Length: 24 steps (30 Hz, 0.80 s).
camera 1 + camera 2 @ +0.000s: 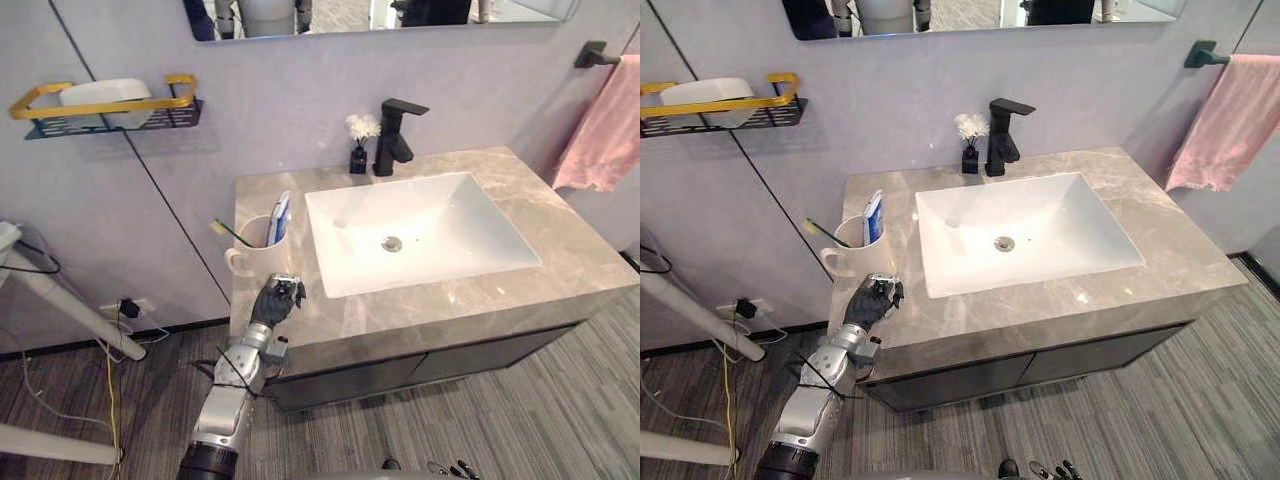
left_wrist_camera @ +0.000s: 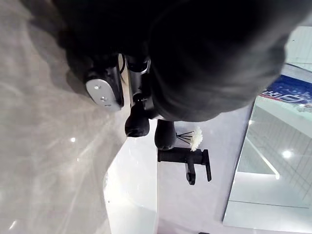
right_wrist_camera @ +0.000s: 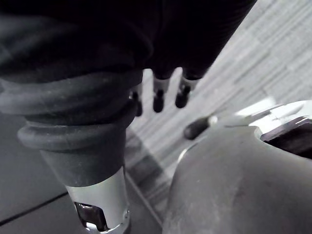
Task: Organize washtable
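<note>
A cream mug (image 1: pixel 262 256) on the marble worktop (image 1: pixel 560 250), left of the white square sink (image 1: pixel 420 235), holds a toothbrush (image 1: pixel 231 234) and a blue tube (image 1: pixel 279 217). The left hand (image 1: pixel 277 303) is moving just before it, its grip hard to make out. The right hand (image 3: pixel 158 97) hangs over striped floor (image 3: pixel 273 58), fingers (image 3: pixel 182 95) loose, holding nothing.

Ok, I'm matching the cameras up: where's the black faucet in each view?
Left eye view: black faucet behind the basin, at its rear rim.
Right eye view: faucet in the same spot.
Left wrist view: faucet past the left hand, across the basin.
Right wrist view: faces the floor past the right hand.
Shared landmark: the white flower vase beside the faucet.
</note>
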{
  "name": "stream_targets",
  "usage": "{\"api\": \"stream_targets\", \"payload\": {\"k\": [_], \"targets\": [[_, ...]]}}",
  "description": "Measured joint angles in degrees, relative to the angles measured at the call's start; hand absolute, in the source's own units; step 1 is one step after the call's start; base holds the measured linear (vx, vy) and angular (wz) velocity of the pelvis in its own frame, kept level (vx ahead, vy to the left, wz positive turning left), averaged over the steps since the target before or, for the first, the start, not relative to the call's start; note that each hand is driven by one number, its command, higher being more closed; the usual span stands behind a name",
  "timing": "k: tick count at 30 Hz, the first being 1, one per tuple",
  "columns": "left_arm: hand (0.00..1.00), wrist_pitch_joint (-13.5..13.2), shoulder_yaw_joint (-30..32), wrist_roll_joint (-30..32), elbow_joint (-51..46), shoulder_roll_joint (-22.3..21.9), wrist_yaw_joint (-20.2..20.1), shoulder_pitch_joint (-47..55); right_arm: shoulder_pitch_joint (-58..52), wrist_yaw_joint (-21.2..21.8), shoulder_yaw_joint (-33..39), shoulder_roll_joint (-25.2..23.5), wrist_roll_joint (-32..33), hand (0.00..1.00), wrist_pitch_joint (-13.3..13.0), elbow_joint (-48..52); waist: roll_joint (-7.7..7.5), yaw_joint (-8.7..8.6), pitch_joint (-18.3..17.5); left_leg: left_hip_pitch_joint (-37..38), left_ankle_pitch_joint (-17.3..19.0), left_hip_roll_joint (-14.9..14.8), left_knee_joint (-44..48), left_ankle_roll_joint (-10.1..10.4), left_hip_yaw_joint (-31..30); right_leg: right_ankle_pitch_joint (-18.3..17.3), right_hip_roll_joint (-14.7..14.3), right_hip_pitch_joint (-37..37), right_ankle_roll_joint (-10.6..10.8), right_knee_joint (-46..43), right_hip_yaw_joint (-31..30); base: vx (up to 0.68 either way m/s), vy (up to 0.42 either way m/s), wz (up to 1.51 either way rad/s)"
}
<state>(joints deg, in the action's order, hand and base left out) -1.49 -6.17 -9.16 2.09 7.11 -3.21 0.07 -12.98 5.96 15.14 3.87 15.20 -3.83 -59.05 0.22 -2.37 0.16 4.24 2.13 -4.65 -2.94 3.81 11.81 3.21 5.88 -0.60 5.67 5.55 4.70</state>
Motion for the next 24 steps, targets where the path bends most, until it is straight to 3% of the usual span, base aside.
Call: {"api": "stream_targets", "payload": {"k": [7,14,24], "targets": [[1.00,0.0,2.6,1.6,1.1,0.0,2.2,-1.6,-1.0,0.0,1.2,-0.6,0.0,0.00,0.0,1.9,0.09,-0.09,0.1,-0.8,0.2,-0.4,0.5,0.2,1.0,0.3,-0.4,1.0,-0.3,0.1,-0.7,-0.02,-0.022,-0.06],[1.00,0.1,6.5,7.5,3.0,0.0,4.9,-3.5,-1.8,0.1,2.4,-1.4,-0.1,0.00,-0.1,3.9,0.29,-0.07,0.2,-1.5,0.6,-0.9,1.4,0.5,1.2,0.6,-0.9,1.7,-0.7,0.3,-1.5,-0.04,-0.025,-0.06],[1.00,1.2,11.4,7.7,3.0,0.0,6.2,-4.7,-2.3,0.5,2.4,-2.3,-0.1,0.00,-0.3,6.6,0.29,-0.02,0.6,-1.8,0.7,-1.1,1.4,0.5,1.2,0.7,-1.2,1.9,-0.7,0.3,-1.6,0.00,-0.002,0.00]]}}
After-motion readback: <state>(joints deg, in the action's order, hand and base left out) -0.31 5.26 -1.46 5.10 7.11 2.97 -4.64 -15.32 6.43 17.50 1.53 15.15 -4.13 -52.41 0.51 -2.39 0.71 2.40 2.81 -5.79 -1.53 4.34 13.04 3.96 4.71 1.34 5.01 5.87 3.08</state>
